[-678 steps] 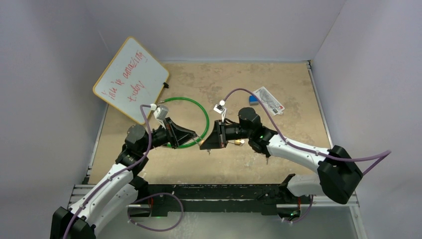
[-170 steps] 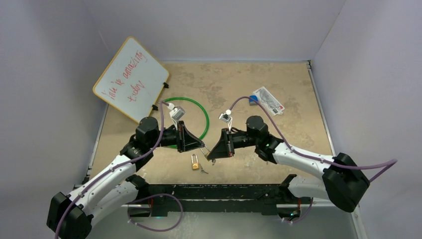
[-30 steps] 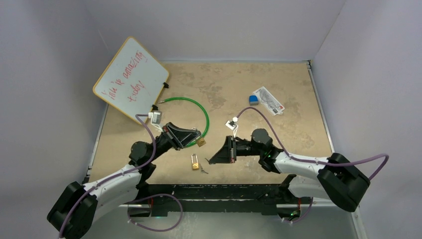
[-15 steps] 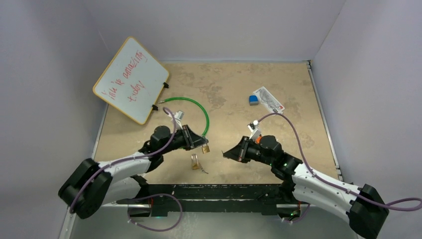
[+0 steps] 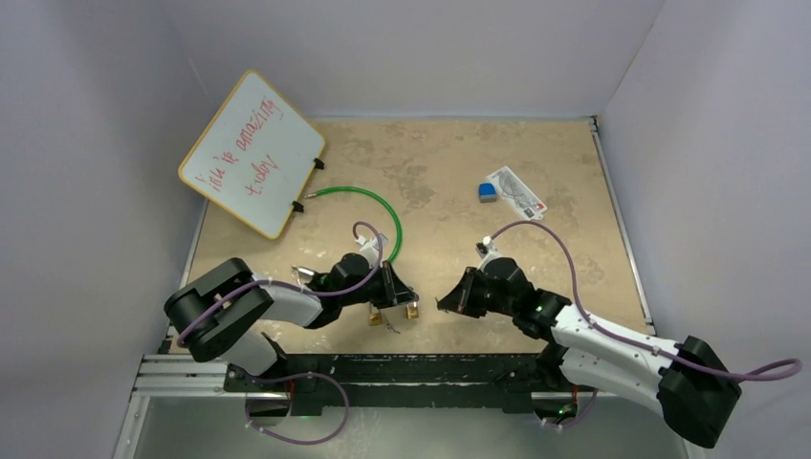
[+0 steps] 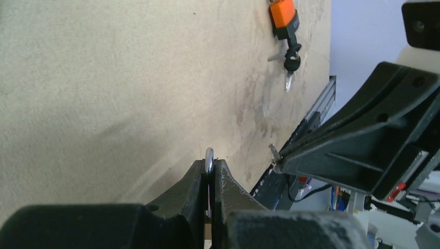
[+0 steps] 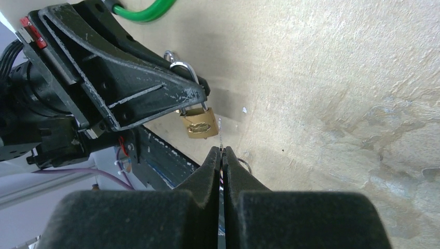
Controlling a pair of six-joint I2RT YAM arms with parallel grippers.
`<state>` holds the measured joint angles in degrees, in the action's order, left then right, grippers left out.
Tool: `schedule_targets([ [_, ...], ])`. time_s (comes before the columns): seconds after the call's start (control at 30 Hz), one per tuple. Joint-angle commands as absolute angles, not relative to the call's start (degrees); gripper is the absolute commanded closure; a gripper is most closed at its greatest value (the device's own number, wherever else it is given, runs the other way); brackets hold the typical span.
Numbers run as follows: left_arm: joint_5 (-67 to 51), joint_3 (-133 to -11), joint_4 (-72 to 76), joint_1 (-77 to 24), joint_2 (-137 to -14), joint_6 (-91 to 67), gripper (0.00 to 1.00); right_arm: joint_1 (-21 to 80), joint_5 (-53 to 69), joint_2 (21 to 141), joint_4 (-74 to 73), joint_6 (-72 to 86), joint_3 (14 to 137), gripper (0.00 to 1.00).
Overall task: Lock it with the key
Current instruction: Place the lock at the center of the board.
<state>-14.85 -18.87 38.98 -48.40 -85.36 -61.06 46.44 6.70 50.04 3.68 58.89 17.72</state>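
My left gripper (image 5: 405,295) is shut on the steel shackle (image 6: 209,154) of a small brass padlock (image 5: 413,311), which hangs low over the table's near edge. The right wrist view shows that padlock (image 7: 198,123) hanging from the left gripper's fingers (image 7: 155,91). My right gripper (image 5: 443,304) is shut on a thin key (image 7: 220,132), whose tip is just right of the padlock's body and apart from it. The key's tip also shows in the left wrist view (image 6: 273,152). A second brass padlock (image 5: 375,315) lies on the table with a small key (image 5: 392,328) beside it.
A green cable loop (image 5: 383,206) lies behind the left arm, and a whiteboard (image 5: 252,153) leans at the back left. A blue block (image 5: 488,191) and a card (image 5: 517,189) sit at the back right. An orange tag with keys (image 6: 285,21) lies on the table.
The left arm has folded lower and carried its padlock down and right toward the near edge. The right gripper with the key has shifted slightly nearer, staying close to the padlock.
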Motion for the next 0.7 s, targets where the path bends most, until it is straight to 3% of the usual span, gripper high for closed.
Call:
schedule_targets([
  [0.0, -10.7, -18.6, 46.6, -49.2, -88.1, -64.1, 1.00, 46.3, 7.9, 53.4, 4.9, 59.5, 20.6, 1.00],
  [0.17, -9.6, -18.3, 48.0, -49.8, -90.8, -65.3, 0.98, 46.3, 10.4, 56.9, 8.3, 61.2, 20.2, 1.00],
  [0.43, -7.4, -18.7, 39.6, -49.9, -87.9, -63.9, 0.74, 46.3, 12.1, 60.4, 12.7, 64.4, 19.0, 1.00],
  [0.67, -3.4, -23.5, 21.8, -49.9, -82.0, -58.2, 0.56, 46.3, 11.6, 63.9, 15.1, 66.7, 18.8, 1.00],
])
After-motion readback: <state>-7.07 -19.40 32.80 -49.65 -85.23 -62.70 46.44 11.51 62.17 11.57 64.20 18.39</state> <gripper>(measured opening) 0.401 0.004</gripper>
